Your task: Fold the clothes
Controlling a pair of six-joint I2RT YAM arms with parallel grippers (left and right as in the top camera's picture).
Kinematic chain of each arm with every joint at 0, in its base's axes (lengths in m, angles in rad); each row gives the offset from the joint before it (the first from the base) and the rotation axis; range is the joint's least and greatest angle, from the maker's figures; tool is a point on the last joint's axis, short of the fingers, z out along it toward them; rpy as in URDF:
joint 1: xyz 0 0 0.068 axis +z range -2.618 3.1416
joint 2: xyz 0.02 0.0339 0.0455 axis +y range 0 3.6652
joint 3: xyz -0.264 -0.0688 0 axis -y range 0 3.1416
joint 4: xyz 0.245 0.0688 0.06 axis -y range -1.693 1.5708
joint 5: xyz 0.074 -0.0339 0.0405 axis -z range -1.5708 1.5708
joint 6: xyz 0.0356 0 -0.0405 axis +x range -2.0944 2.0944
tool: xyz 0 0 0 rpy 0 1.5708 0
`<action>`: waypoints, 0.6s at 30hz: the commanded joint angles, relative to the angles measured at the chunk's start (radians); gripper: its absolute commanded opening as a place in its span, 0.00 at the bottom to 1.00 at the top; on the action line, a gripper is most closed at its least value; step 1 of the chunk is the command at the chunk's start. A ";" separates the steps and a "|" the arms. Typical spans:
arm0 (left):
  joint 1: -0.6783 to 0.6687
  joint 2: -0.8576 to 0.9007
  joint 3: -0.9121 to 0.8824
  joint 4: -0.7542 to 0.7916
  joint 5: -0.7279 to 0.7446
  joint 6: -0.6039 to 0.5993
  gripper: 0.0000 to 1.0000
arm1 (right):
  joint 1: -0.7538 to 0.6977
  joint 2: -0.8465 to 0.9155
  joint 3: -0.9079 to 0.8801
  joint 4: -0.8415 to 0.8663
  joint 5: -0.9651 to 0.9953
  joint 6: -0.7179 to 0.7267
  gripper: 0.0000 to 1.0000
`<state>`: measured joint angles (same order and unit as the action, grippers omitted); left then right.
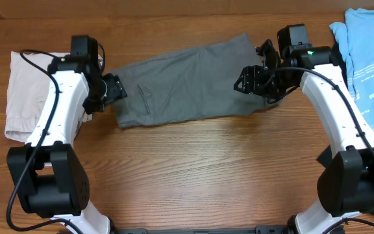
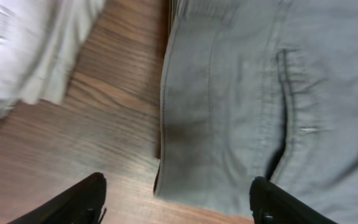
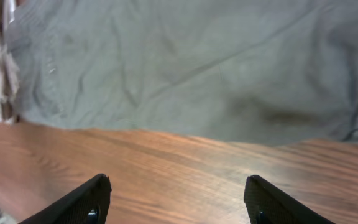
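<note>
The dark grey shorts (image 1: 187, 81) lie flat across the middle back of the table, with a slit welt pocket (image 1: 147, 101) near their left end. My left gripper (image 1: 113, 90) is open at the shorts' left edge; in the left wrist view its fingers (image 2: 176, 202) straddle the shorts' corner (image 2: 229, 112). My right gripper (image 1: 249, 81) is open at the shorts' right end. In the right wrist view its fingers (image 3: 176, 202) hover over bare wood just short of the shorts' edge (image 3: 185, 68).
Pale beige shorts (image 1: 24, 97) lie folded at the far left, also showing in the left wrist view (image 2: 23, 50). A light-blue shirt with white print (image 1: 369, 58) lies at the back right. The wooden table (image 1: 200, 175) spreads in front.
</note>
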<state>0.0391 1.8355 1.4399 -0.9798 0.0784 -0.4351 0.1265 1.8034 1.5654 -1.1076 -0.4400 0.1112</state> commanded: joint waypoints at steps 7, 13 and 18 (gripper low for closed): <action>-0.008 0.009 -0.170 0.188 0.053 -0.019 0.81 | 0.029 -0.001 0.006 0.011 -0.010 -0.007 0.74; -0.008 0.009 -0.246 0.306 0.056 -0.067 0.80 | 0.063 -0.001 0.006 0.040 -0.010 -0.007 0.74; -0.008 0.009 -0.322 0.462 0.084 -0.080 0.79 | 0.111 -0.001 0.006 0.082 -0.010 -0.007 0.74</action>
<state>0.0391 1.8359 1.1568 -0.5667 0.1387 -0.4808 0.2092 1.8072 1.5650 -1.0473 -0.4412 0.1104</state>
